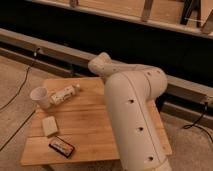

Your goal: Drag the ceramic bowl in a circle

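- Since the robot's thick white arm rises from the near right and bends back over the wooden table, it blocks much of the right half of the tabletop, which is probably why the ceramic bowl cannot be seen: no dark purple bowl shows anywhere, and if it is on the table it would be behind the arm
- The gripper appears to be at the arm's far end, above the table's back edge; whether it is open, closed or holding anything I cannot tell
- Held low and to the back like this, the arm looks to be sweeping level rather than pressing on anything, so the circular drag seems already under way
- Nearer the camera and to the left of the gripper stands one white paper cup, upright close to the table's left edge
- Between that cup and the gripper lies one small bottle on its side, its base just beside the cup, its cap end towards the gripper
- Further towards the camera from the gripper lies one pale sponge-like block, flat on the wood
- Nearest the camera, well apart from the gripper, lies one dark flat packet at the front left edge
- Count: one cup, one bottle, one block, one packet, no bowl visible
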Available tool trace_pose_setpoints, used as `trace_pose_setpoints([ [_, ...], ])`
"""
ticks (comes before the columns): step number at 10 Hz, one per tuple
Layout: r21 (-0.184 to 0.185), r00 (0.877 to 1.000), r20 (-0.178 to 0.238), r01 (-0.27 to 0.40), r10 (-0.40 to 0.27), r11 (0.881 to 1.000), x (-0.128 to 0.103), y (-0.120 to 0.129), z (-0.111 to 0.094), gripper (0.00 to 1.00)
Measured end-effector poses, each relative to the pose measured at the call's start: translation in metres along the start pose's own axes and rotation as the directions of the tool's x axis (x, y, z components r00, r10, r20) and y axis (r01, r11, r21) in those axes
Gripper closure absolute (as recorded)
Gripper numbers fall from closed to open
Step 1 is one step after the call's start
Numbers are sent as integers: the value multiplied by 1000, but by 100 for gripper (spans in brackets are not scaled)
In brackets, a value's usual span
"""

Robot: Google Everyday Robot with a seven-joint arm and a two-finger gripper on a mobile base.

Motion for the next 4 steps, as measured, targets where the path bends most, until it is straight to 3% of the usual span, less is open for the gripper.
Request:
trace_pose_setpoints([
  [2,-59,999,-20,45,-46,997,20,16,5,100],
  [4,-125,990,-1,143,-144,982,39,42,-7,100],
])
